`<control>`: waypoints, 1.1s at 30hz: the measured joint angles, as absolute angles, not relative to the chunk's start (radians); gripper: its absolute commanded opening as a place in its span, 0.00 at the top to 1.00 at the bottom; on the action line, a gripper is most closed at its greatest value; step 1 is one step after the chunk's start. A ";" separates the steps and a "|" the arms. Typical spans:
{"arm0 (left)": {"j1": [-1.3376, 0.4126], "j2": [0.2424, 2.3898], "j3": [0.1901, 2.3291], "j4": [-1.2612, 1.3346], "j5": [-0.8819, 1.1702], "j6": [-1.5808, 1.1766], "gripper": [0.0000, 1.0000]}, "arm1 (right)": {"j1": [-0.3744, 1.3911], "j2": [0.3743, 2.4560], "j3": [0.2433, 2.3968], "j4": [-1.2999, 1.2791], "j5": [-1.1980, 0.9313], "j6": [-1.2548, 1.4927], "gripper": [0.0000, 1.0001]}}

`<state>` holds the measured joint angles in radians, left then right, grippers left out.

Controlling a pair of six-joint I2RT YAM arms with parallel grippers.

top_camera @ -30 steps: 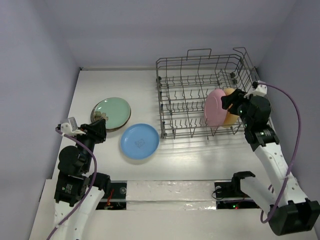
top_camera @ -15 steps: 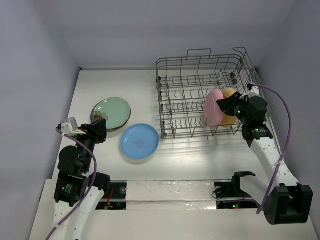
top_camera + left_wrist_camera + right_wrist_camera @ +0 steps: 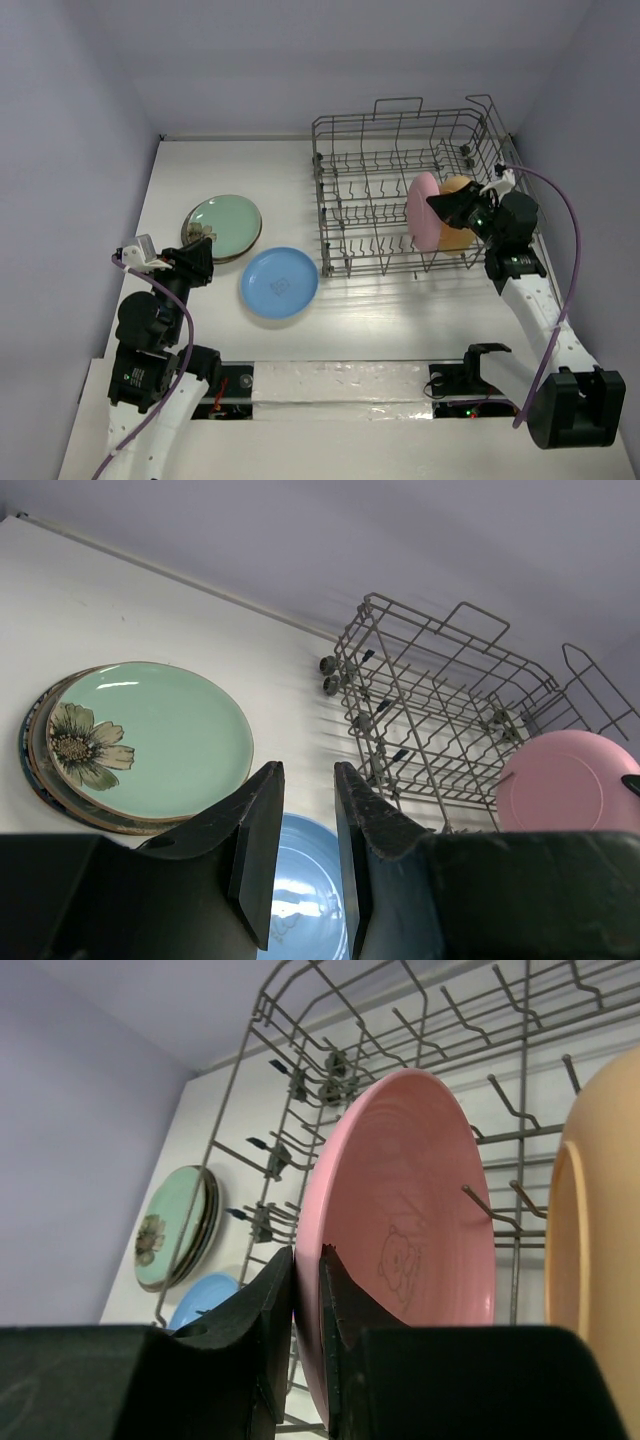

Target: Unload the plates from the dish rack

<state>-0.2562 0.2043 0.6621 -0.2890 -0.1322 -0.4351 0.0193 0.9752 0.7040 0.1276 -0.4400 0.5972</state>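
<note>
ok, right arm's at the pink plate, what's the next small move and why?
Probably squeeze the right gripper firmly shut on the pink plate before any lift. Its fingers straddle the rim in the wrist view, but a firm clamp isn't clear. The plate stands between dish rack tines, close beside the orange-yellow bowl.

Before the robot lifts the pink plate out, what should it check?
1. Right gripper shut on pink plate's rim: ok.
2. Gap between pink plate and orange bowl: ok.
3. Pink plate's bottom free of the rack's tines: cannot tell, hidden.
4. Left gripper empty, away from rack: ok.
5. Blue plate lying flat to stack on: ok.
</note>
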 measured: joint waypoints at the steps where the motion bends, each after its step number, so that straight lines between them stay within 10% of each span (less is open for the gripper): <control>1: -0.256 0.204 0.662 -0.289 -0.132 -0.435 0.76 | 0.019 0.977 0.706 0.136 -0.451 0.605 1.00; 21: -0.256 0.205 0.662 -0.289 -0.131 -0.435 0.76 | 0.030 0.933 0.956 0.196 -0.585 0.633 1.00; 33: -0.254 0.221 0.662 -0.288 -0.129 -0.429 0.63 | 0.768 1.183 1.241 -0.025 -0.376 0.398 1.00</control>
